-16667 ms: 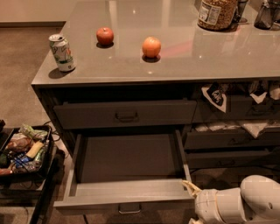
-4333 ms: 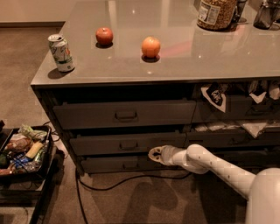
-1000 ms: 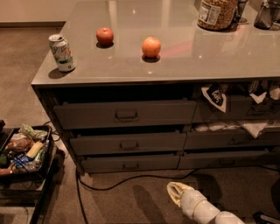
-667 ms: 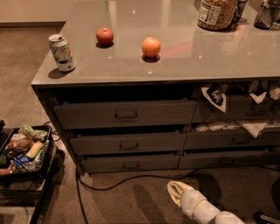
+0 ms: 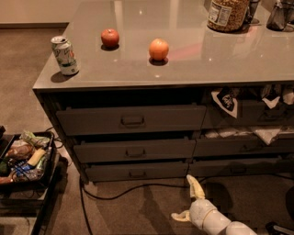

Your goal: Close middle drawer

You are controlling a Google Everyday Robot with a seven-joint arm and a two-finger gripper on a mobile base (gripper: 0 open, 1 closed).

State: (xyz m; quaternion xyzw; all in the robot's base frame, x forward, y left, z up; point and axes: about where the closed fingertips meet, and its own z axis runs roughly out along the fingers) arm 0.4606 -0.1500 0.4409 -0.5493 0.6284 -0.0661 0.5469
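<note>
The middle drawer (image 5: 135, 150) is a wide dark grey-brown front with a small pull handle at its centre. It sits pushed in, about level with the taller drawer (image 5: 131, 120) above and the slimmer drawer (image 5: 133, 172) below. My gripper (image 5: 187, 201) is low over the carpet in front of the cabinet, below and to the right of the drawers, touching nothing. Its pale fingers (image 5: 195, 185) are spread apart and hold nothing.
On the grey countertop (image 5: 183, 64) stand a soda can (image 5: 64, 55), a red apple (image 5: 110, 37), an orange (image 5: 158, 49) and a jar (image 5: 228, 13). A black tray of snacks (image 5: 23, 158) sits at left. A cable (image 5: 115, 195) runs across the floor. Right-hand drawers (image 5: 248, 137) hold cloths.
The middle drawer was pulled out, then my gripper pushed it in. My arm has since dropped to the floor area, and in the last second the gripper has opened.
</note>
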